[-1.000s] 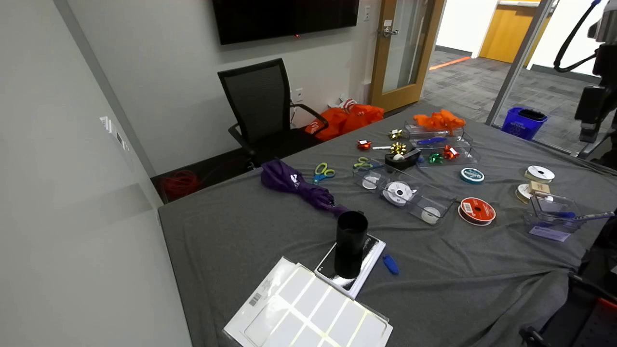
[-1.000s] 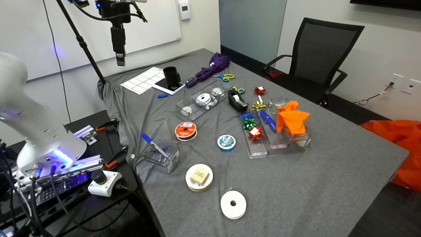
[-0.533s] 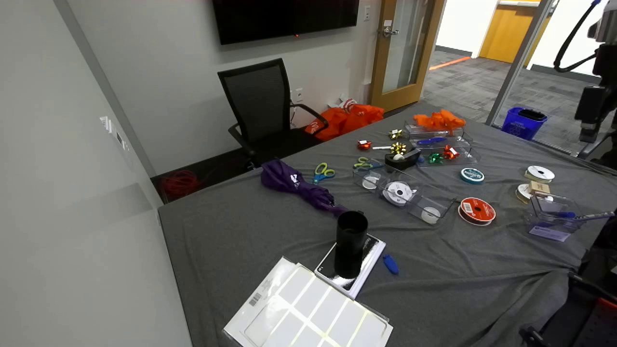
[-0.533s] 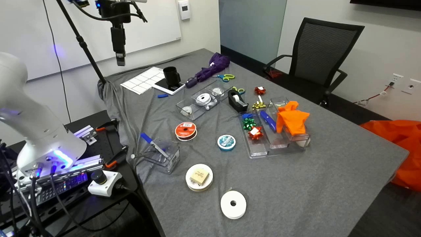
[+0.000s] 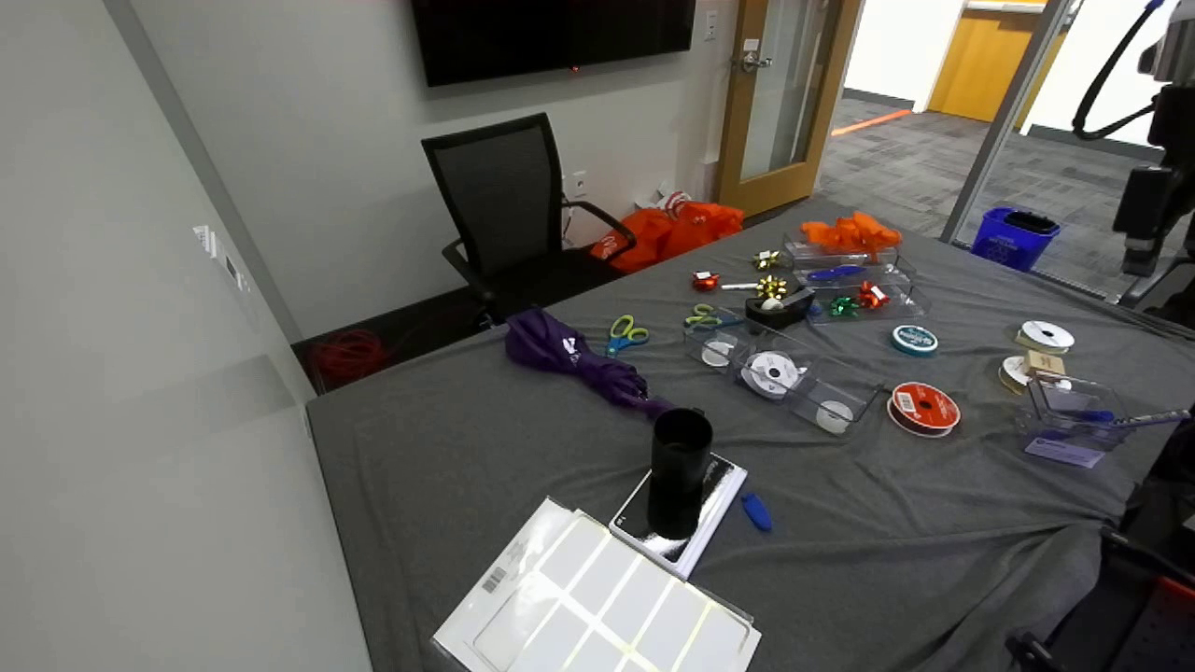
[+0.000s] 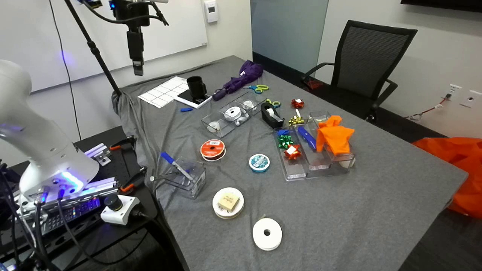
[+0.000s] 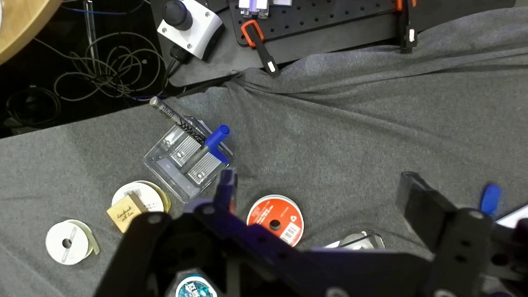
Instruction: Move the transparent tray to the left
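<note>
Three transparent containers are in view; I cannot tell which one the task means. A long divided tray with white spools lies mid-table in both exterior views (image 5: pixel 810 403) (image 6: pixel 230 129). Only its corner shows in the wrist view (image 7: pixel 373 237), partly hidden behind my gripper. A wider tray (image 6: pixel 295 175) holds bows, a blue stapler-like item and orange cloth. A small clear box (image 6: pixel 194 188) with markers also shows in the wrist view (image 7: pixel 167 175). My gripper (image 7: pixel 320 181) is open and empty, fingers wide apart. It hangs high above the table in an exterior view (image 6: pixel 138 69).
A red spool (image 6: pixel 212 149), a teal tin (image 6: pixel 259 162) and white spools (image 6: pixel 267 234) lie near the trays. A black tape dispenser (image 6: pixel 272 116) stands between the larger trays. A black mug (image 6: pixel 196 88), purple umbrella (image 6: pixel 241 79) and blue item (image 5: pixel 757 512) lie beyond.
</note>
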Controlling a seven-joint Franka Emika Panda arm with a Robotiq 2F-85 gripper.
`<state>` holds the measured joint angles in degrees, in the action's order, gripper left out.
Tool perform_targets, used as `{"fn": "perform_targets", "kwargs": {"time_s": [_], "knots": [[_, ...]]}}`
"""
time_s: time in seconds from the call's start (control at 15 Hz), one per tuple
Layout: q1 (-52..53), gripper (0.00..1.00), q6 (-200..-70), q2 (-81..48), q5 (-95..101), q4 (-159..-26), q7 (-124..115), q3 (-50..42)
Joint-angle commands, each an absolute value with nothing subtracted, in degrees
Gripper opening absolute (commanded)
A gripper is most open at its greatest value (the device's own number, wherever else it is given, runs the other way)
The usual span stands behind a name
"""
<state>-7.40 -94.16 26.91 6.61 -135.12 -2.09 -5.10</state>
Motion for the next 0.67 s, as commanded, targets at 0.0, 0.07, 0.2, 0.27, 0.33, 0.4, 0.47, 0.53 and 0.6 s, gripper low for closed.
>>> {"fn": "perform_targets", "kwargs": {"time_s": [0.0, 0.07, 0.2, 0.27, 0.33, 0.4, 0.47, 0.53, 0.6], "knots": [[-7.21, 1.00, -94.06, 26.89, 6.67, -135.03, -2.14, -5.27], [-7.21, 1.00, -94.06, 26.89, 6.67, -135.03, -2.14, -5.27], [-7.21, 1.00, -94.06, 26.89, 6.67, -135.03, -2.14, -5.27], [-7.21, 1.00, -94.06, 26.89, 6.67, -135.03, -2.14, -5.27], [-7.21, 1.00, -94.06, 26.89, 6.67, -135.03, -2.14, -5.27], [-7.21, 1.00, -94.06, 26.89, 6.67, -135.03, -2.14, -5.27], [-7.21, 1.00, -94.06, 26.89, 6.67, -135.03, -2.14, -5.27], [-7.21, 1.00, -94.06, 26.89, 6.67, -135.03, -2.14, -5.27], [-7.16, 1.00, -94.22, 26.75, 6.36, -135.05, -2.64, -5.13]]}}
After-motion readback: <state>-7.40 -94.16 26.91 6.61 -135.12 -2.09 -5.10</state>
